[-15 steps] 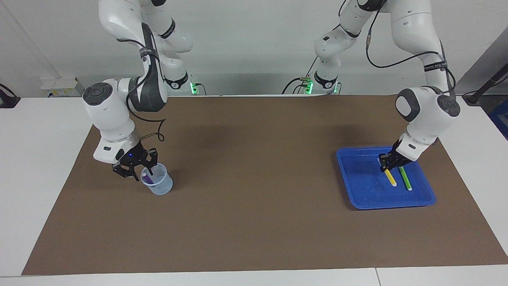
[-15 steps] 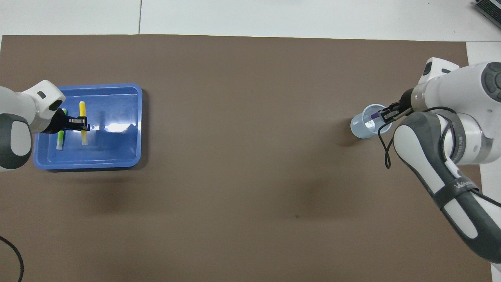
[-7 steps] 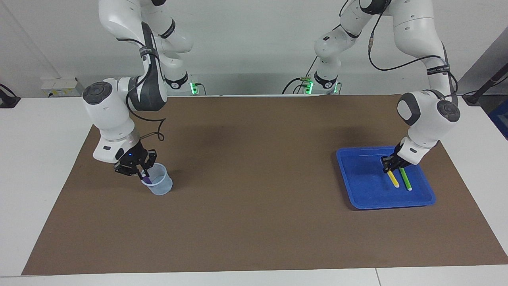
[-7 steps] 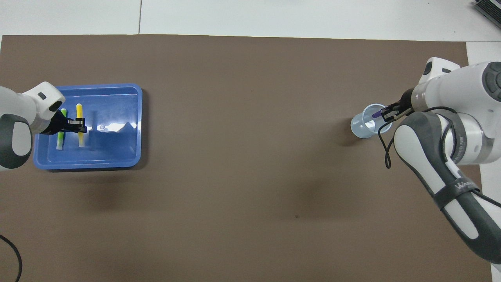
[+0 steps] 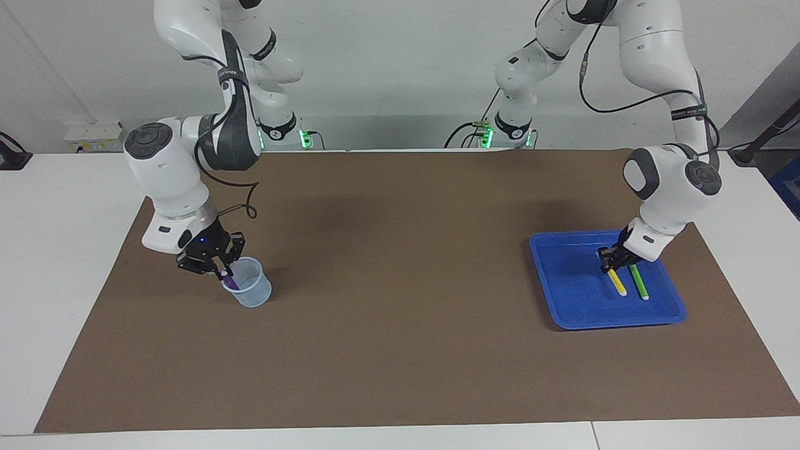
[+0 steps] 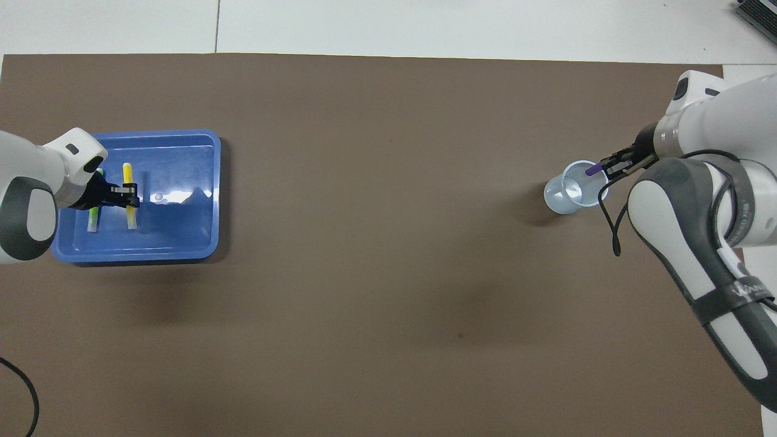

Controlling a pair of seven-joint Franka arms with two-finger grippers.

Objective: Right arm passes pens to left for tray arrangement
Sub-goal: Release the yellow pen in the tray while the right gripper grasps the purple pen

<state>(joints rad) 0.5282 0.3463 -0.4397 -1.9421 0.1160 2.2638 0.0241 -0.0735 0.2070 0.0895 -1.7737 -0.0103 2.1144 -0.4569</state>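
Right gripper [image 5: 220,270], jaws clamped on the purple pen [image 5: 229,280]: lift straight up, clearing the cup [image 5: 251,292]. Left gripper [image 5: 608,265], jaws clamped on the yellow pen [image 5: 617,282]: lay it flat in the tray [image 5: 565,284].

Three pens [image 5: 638,281], one tray [image 5: 562,294], one cup [image 5: 253,294]

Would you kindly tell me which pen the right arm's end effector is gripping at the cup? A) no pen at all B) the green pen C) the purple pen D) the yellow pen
C: the right end effector is closed on the purple pen standing in the translucent cup.
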